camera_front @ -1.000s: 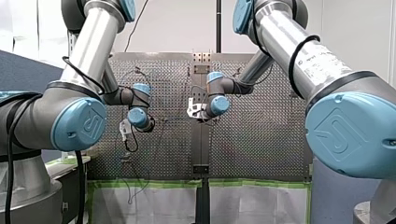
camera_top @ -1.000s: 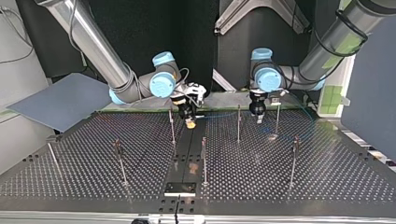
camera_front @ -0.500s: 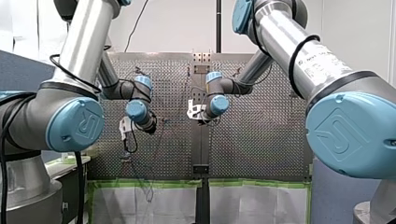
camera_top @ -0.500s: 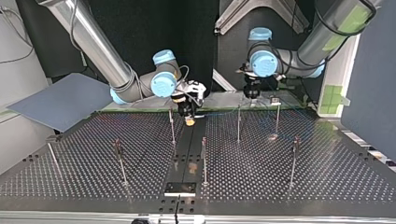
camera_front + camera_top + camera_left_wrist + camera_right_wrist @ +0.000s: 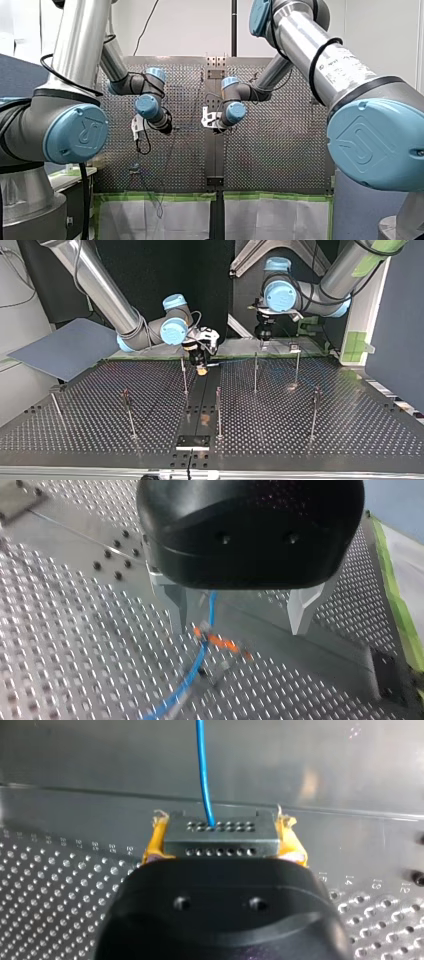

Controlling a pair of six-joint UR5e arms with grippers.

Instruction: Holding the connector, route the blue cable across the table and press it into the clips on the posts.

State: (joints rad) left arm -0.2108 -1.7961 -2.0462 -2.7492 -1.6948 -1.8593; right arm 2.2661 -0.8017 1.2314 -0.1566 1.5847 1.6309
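Observation:
In the right wrist view my right gripper is shut with its yellow pads on a grey connector. The blue cable leaves the connector's face and runs ahead. The top view shows this gripper low over the table's middle strip at the far edge. My left gripper is open, its metal fingers wide apart. The cable passes between them near one finger, by an orange clip below. In the top view my left gripper hangs above the posts.
Several thin posts stand on the perforated table, one with a clip on top at the top view's right. A grey board lies at the table's far left corner. A dark plate sits at the near edge.
My left gripper has lifted off the clip post at the top view's right and drawn back and up toward the far edge. My right gripper has stayed put with the connector.

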